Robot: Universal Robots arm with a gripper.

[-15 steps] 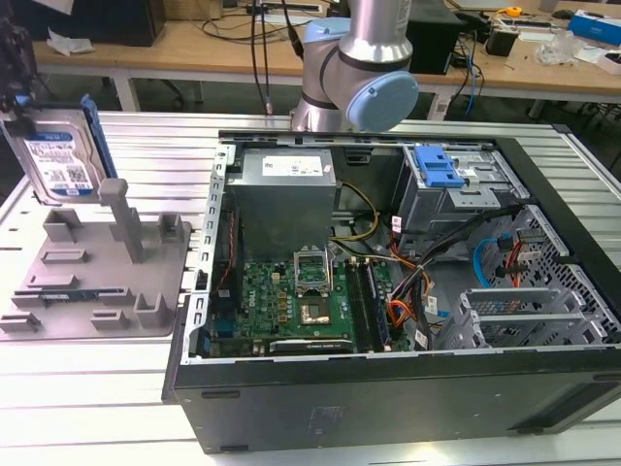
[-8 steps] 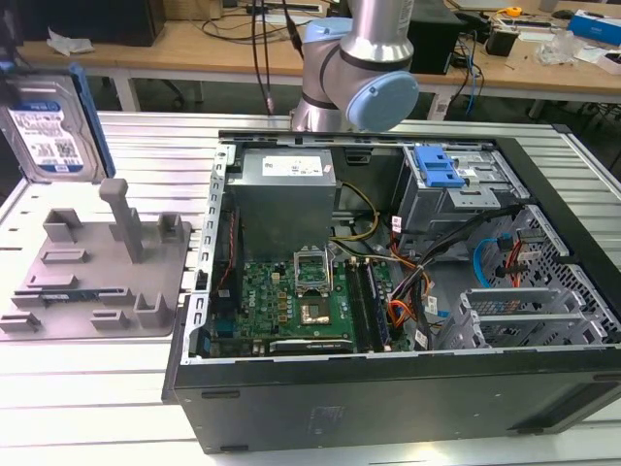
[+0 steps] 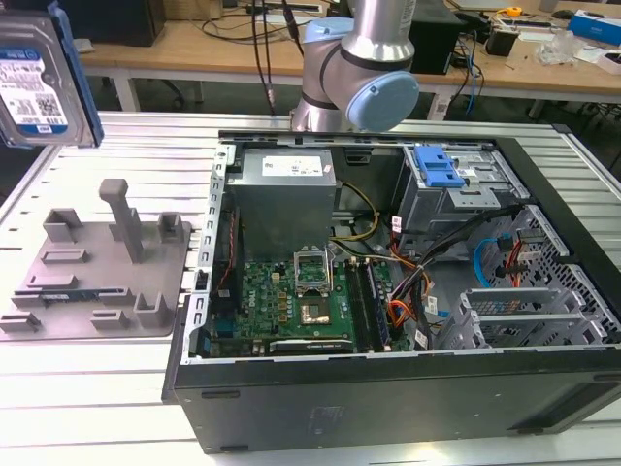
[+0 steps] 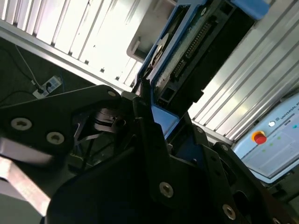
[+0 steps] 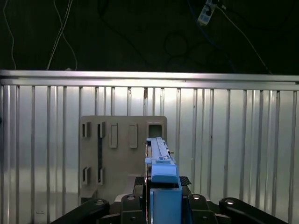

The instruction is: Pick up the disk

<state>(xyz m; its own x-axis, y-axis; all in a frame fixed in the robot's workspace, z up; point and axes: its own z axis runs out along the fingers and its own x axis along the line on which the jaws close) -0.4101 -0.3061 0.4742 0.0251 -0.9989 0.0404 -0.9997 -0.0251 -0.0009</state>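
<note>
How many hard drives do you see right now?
1: the silver metal hard drive with blue plastic rails is held up at the exterior view's upper left, above the grey plastic fixture plate. Others may be hidden inside the computer case.

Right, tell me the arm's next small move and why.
Probably just hold the grip steady: the end effector clamps the disk edge-on, and it hangs in the air above the grey fixture plate, outside the computer case, so the pick looks done.
</note>
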